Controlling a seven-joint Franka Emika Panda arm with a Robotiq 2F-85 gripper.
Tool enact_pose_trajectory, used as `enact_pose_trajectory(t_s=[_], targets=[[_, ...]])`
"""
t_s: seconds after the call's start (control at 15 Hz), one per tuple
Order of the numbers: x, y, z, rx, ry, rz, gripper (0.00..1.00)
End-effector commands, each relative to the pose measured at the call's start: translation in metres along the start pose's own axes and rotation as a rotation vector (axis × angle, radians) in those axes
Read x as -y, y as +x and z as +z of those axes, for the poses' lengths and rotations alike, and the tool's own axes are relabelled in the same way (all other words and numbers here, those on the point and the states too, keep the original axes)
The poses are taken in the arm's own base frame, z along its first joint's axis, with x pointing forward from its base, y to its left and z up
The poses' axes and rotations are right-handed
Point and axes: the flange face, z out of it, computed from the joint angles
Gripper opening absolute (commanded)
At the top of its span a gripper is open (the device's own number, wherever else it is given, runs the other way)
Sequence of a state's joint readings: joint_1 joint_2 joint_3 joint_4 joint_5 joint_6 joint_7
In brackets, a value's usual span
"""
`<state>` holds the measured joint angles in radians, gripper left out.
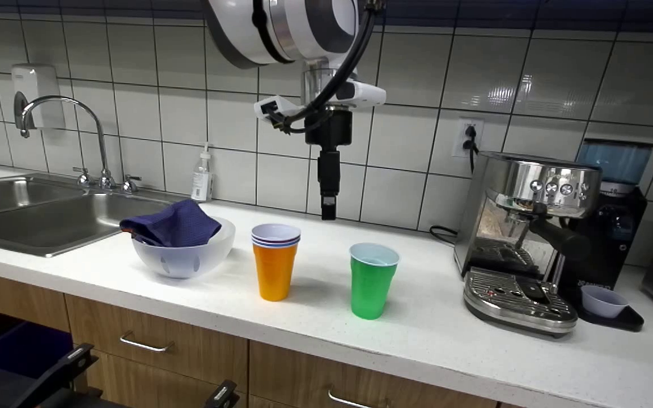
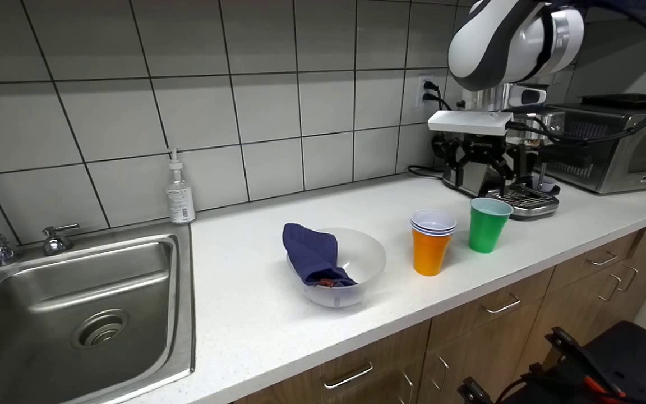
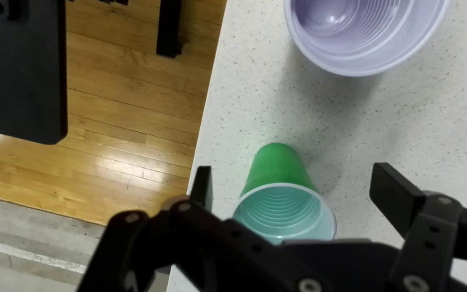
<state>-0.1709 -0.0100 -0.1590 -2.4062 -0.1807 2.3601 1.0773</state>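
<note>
My gripper [image 1: 329,211] points straight down above the counter, empty. In the wrist view its fingers [image 3: 294,186] are wide apart, with a green cup [image 3: 277,168] below and between them, not touched. The green cup stands upright with a pale inside in both exterior views [image 1: 369,288] [image 2: 484,229]. A stack of orange cups [image 1: 275,271] with pale lavender insides stands beside it; its top shows in the wrist view [image 3: 363,44]. A translucent bowl [image 1: 207,258] holds a dark blue cloth [image 1: 182,224], also seen in an exterior view [image 2: 314,252]. The gripper also shows there [image 2: 481,177].
A steel espresso machine [image 1: 530,181] and black grinder [image 1: 610,226] stand at one end of the counter [image 1: 315,323]. A sink [image 2: 98,303] with a faucet [image 1: 102,141] is at the other. A soap bottle [image 2: 180,196] stands by the tiled wall. A steel oven [image 2: 609,151] stands beyond.
</note>
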Motion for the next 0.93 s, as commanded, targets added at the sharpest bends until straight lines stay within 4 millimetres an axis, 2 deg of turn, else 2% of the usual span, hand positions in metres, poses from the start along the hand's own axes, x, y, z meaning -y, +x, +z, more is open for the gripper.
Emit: enact_pose_trajectory(t_s=[0.0, 0.87], targets=[[0.002, 0.023, 0.008, -0.022, -0.026, 0.048, 1.0], [0.011, 0.073, 0.041, -0.035, -0.054, 0.113, 1.0]])
